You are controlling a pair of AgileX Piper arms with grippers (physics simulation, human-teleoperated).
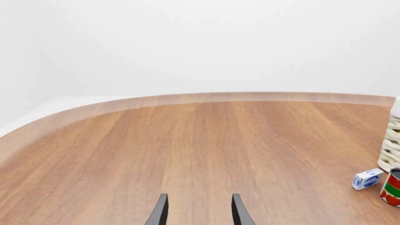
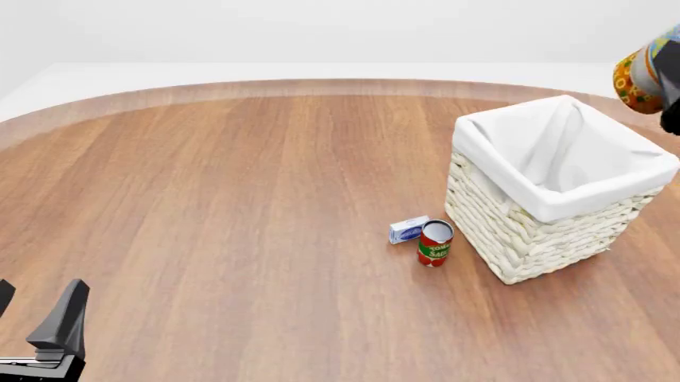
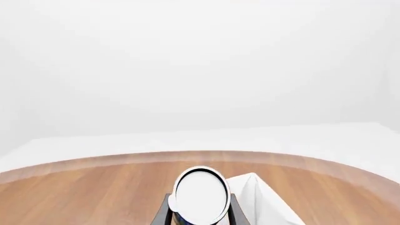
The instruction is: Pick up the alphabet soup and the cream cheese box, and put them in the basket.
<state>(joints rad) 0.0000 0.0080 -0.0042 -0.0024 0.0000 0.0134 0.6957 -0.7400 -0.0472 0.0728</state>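
I have the alphabet soup (image 3: 201,196) pinched between the fingers of my right gripper (image 3: 198,211), carried high near the table's right edge, just beyond the far right corner of the basket (image 2: 531,235) and not yet over its opening. To do this step well I judge I should bring the can back over the middle of the white liner, lower it inside the rim, and only then let go, so it does not clip the folded cloth or bounce out.

The left gripper (image 1: 198,210) hangs low near the near left corner of the table (image 2: 234,199), its fingers spread with nothing between them. The cream cheese box (image 2: 408,230) lies on the table just beside the red and green can (image 2: 435,243), both close to the basket's left wall.

The front view shows the basket's open mouth and how far the can sits off it, but the can is cut by the frame edge. The right wrist view gives me the can's silvery top and the fingers on either side; the left wrist view shows the box and the basket's weave from low down.
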